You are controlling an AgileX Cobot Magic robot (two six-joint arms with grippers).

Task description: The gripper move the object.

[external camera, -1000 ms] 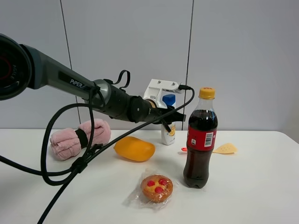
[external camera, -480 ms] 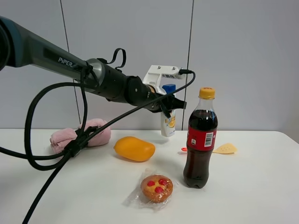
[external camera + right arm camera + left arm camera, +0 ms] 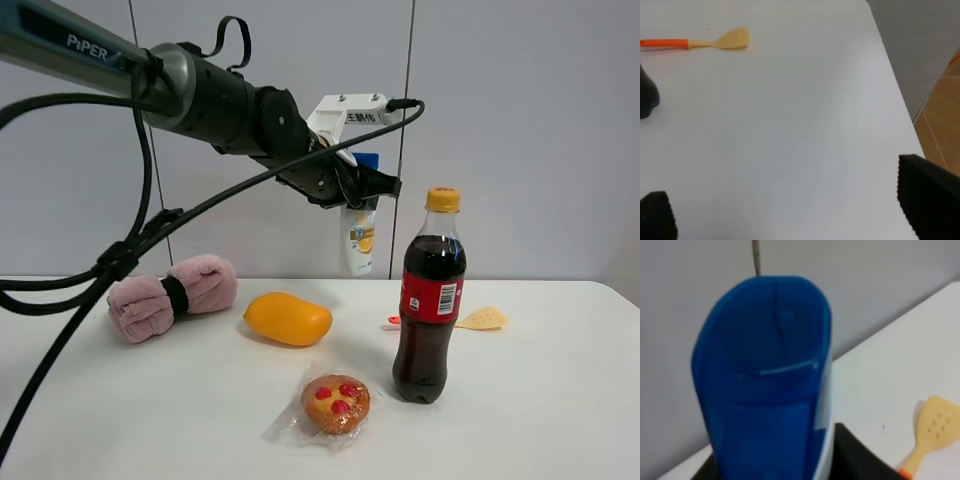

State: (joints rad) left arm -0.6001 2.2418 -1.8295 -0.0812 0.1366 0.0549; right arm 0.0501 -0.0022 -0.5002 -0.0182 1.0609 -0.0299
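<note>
The object, a small white bottle point(image 3: 358, 240) with a blue cap and an orange label graphic, hangs in the air above the back of the white table point(image 3: 560, 400), left of the cola bottle. My left gripper point(image 3: 362, 190), a black claw under a white mount, is shut on its upper part just below the cap. In the left wrist view the blue cap point(image 3: 765, 370) fills the frame, with a black finger point(image 3: 860, 455) beside it. My right gripper point(image 3: 790, 210) is open over bare table, nothing between its fingers.
A cola bottle point(image 3: 430, 300) stands right of centre. An orange mango point(image 3: 288, 318), a rolled pink towel point(image 3: 170, 296) and a wrapped muffin point(image 3: 336, 402) lie on the table. A yellow spatula point(image 3: 480, 319) lies behind the cola. The arm's black cable point(image 3: 120, 260) droops at left.
My left arm has risen, lifting the white bottle off the table to about the height of the cola bottle's cap. The other things have not moved.
</note>
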